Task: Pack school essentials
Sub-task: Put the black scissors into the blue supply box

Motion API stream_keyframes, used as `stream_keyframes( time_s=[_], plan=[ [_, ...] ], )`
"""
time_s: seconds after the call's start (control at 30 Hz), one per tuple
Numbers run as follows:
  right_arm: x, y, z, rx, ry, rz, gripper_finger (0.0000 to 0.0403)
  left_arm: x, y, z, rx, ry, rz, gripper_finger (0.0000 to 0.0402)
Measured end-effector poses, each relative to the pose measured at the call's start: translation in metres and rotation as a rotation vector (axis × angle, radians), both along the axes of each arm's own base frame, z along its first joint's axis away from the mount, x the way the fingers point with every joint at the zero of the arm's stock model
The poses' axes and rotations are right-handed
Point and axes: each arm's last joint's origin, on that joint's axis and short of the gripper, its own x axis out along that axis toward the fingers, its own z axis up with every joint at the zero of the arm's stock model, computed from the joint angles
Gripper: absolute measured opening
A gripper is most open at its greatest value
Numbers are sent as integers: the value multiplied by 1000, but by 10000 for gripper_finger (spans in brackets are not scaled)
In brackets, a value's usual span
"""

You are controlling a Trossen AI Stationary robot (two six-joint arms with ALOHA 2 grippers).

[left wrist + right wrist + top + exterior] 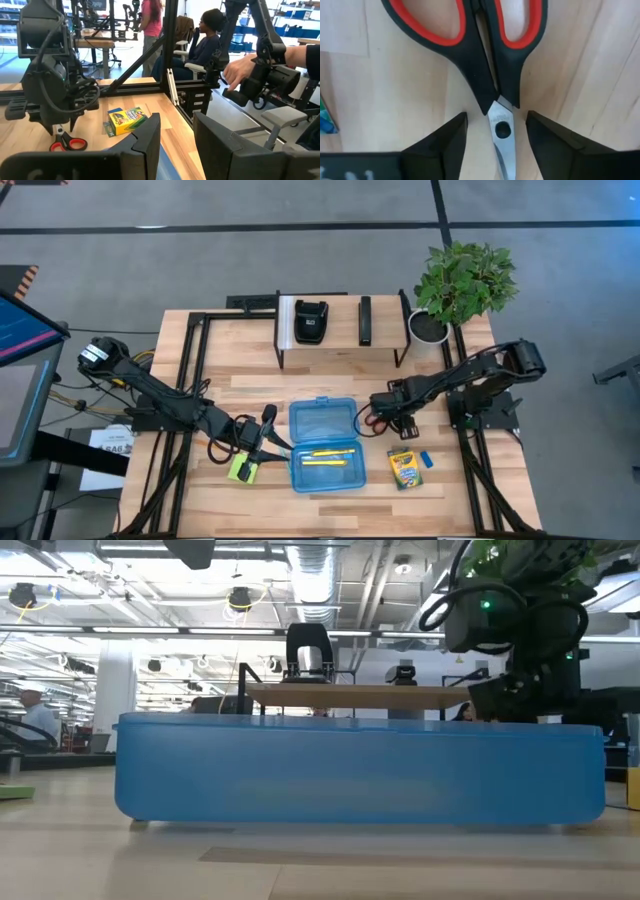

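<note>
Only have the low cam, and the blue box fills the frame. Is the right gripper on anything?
Observer: Not gripping. The right gripper is open, straddling the scissors at their pivot.
Operator: Anything in the box?
Observer: Pencils lie in the open blue case.
Operator: Left arm?
Observer: The left gripper is open and empty, beside the sticky-note pad.

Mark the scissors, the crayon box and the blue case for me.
scissors (495, 60): right wrist view, black neck between the red handle loops.
crayon box (404, 468): high view, middle of its top face.
blue case (323, 421): high view, bare open lid.
</note>
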Motion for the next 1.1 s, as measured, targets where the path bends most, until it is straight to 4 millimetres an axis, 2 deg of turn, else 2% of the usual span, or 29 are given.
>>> stream_keyframes(
  time_s=[0.23, 0.37, 0.5, 0.63, 0.77, 1.1],
  plan=[
    [1, -2, -1, 29, -5, 0, 171, 0, 0, 0, -1, 0, 0, 103],
    [0, -2, 2, 21, 0, -7, 166, 0, 0, 0, 3, -3, 0, 103],
    [3, -3, 10, -6, 1, -37, 195, 0, 0, 0, -1, 0, -4, 103],
    [16, -3, 23, -13, -69, -51, 239, 0, 0, 1, -6, -10, 5, 103],
    [23, -1, 25, 6, -103, -30, 272, 0, 0, 1, -4, -3, -1, 103],
    [27, 1, 24, -20, -127, 58, 295, 0, 0, 0, 1, -2, -2, 103]
  ],
)
